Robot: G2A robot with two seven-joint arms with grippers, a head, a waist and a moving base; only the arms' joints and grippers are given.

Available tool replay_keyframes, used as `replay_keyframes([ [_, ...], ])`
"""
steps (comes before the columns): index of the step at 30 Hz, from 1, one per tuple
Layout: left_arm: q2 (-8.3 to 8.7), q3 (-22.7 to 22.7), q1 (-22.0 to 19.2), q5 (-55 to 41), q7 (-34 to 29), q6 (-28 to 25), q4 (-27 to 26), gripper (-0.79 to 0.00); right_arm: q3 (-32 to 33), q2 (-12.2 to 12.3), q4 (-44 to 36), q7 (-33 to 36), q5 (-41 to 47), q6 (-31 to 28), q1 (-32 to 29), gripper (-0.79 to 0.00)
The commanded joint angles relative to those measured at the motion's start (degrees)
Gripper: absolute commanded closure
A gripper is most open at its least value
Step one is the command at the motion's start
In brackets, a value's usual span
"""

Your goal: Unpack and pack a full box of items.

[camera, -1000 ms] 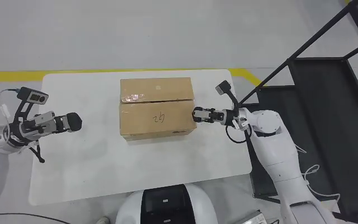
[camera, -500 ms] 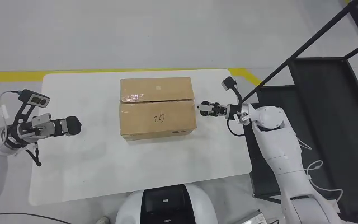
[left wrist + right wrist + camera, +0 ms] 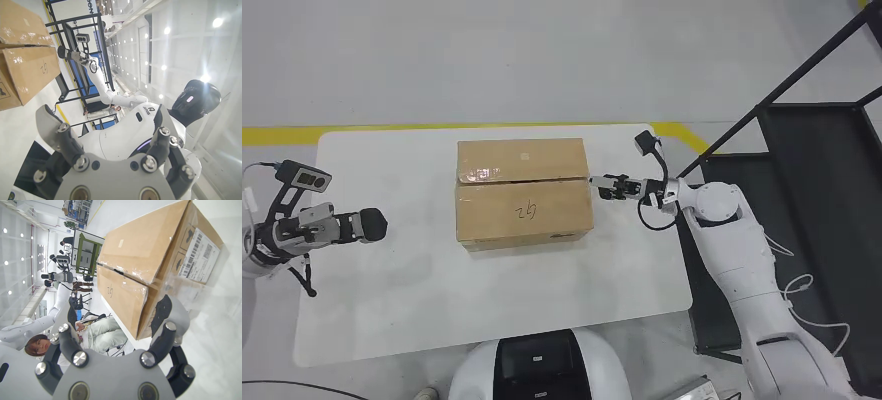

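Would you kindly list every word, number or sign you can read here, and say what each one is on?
"42": handwritten on the top flap of the cardboard box nearer the robot.
On the box's end face, the shipping label: barcodes and print, too small to read.
Beside it, the handling pictograms: symbols, no words.

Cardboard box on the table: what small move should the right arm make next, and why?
Probably ease the open right end effector in to the centre seam of the brown cardboard box to catch a top flap's edge. Both flaps lie shut, the clear tape along the seam looks torn, and the end effector sits just beside that end.
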Motion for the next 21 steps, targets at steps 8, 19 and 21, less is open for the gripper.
replay_keyframes([
  [8, 0.0, 0.0, 0.0, 0.0, 0.0, 0.0, 0.0, -0.785, -3.5, -0.4, 4.5, 0.0, 1.6, -2.5, 2.7, -0.785],
  [19, 0.0, 0.0, 0.0, 0.0, 0.0, 0.0, 0.0, -0.785, -3.6, 0.0, 2.7, 5.6, 10.2, -5.0, 2.6, -0.785],
  [21, 0.0, 0.0, 0.0, 0.0, 0.0, 0.0, 0.0, -0.785, -3.2, 0.2, 1.7, 7.5, 13.8, -5.1, 2.1, -0.785],
])
